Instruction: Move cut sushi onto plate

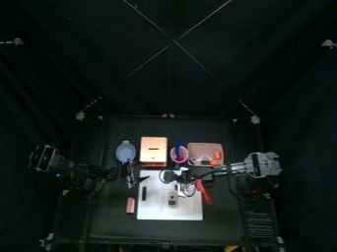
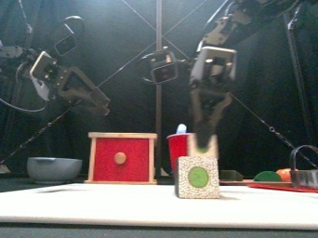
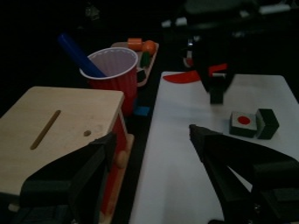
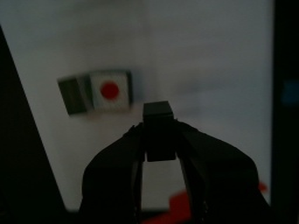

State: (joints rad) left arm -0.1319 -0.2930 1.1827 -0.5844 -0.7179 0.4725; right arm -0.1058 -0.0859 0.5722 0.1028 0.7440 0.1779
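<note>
One cut sushi piece is clamped between the right gripper's jaws, lifted above the white board. A second piece lies on the board, apart. The left gripper hangs with jaws spread beside the wooden box and red cup.

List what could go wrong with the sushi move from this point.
1. The right gripper pinches the held piece only at its jaw tips, so the piece could slip or twist out on the way.
2. The second piece sits on the white board close by; a low swing could knock it over.
</note>
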